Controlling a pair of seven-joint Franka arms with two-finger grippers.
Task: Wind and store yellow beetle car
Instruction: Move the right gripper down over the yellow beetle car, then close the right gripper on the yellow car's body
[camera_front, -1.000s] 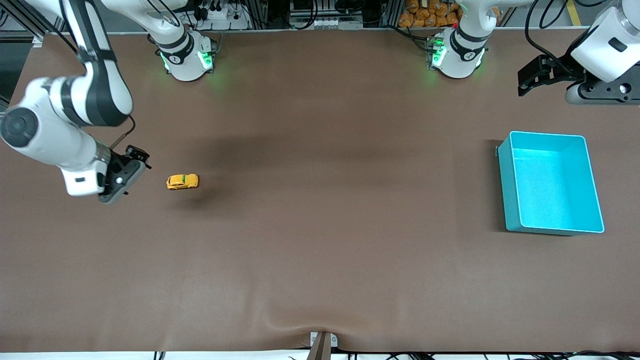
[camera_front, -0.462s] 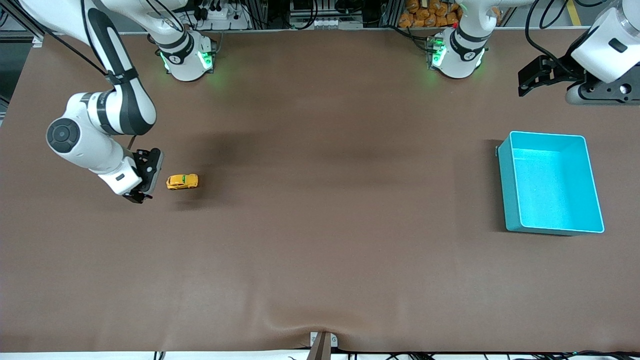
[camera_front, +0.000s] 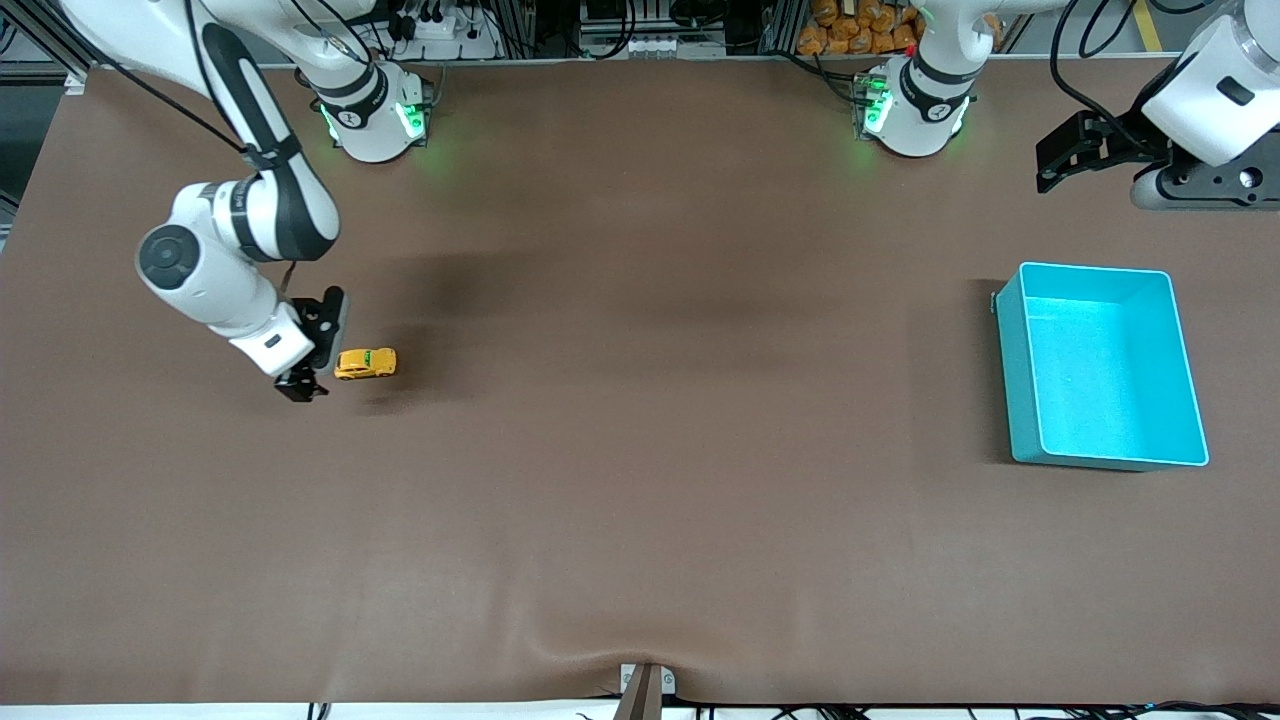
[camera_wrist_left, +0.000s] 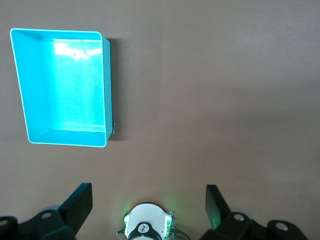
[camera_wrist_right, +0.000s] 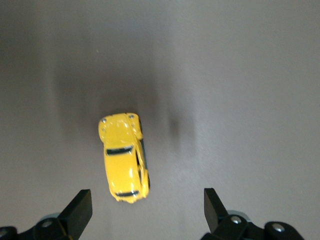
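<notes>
The right arm reached down from its base to the right arm's end of the table, elbow bent and wrist turned so that the right gripper (camera_front: 312, 345) hung low just beside the yellow beetle car (camera_front: 365, 363), on the side toward that end of the table, not touching it. Its two black fingers (camera_wrist_right: 77, 209) stood spread wide with nothing between them, and the right wrist view showed the car lying ahead of the fingertips, closer to one finger than to the other. The left arm waited at the left arm's end of the table, its left gripper (camera_front: 1075, 150) raised near the table's edge by the bases, fingers (camera_wrist_left: 80, 202) likewise spread wide and empty. The car was a tiny rounded toy, yellow-orange, with dark windows and small dark wheels, sitting upright on its wheels on the brown table (camera_front: 640, 450) with its long axis running along the table's length. It lay well apart from the teal bin (camera_front: 1016, 380), which stood at the left arm's end and held nothing visible inside. In all there were one car, one bin, two arms and two grippers in view.
</notes>
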